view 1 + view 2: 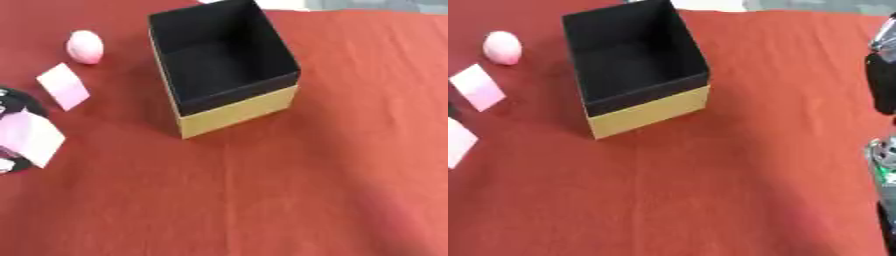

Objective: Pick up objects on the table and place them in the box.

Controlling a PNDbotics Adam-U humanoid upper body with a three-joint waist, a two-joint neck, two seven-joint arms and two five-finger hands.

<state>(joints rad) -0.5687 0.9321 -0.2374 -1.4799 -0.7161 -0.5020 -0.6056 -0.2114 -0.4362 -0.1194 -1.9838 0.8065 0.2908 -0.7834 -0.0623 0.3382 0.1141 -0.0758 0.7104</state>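
Observation:
The box (236,107) stands open at the upper middle, with black inner walls, a tan outer side and nothing visible inside. A pink egg-shaped thing (85,46) lies to its far left, and a small pink block (63,86) lies just in front of that. At the left edge my left hand (12,103) is curled round a pale pink block (33,137), black parts showing above and below it. Black and silver parts of my right hand (881,85) show at the right edge of the right eye view, well apart from the box.
A red cloth (289,190) covers the whole table. A pale strip (289,4) shows beyond the table's far edge, behind the box.

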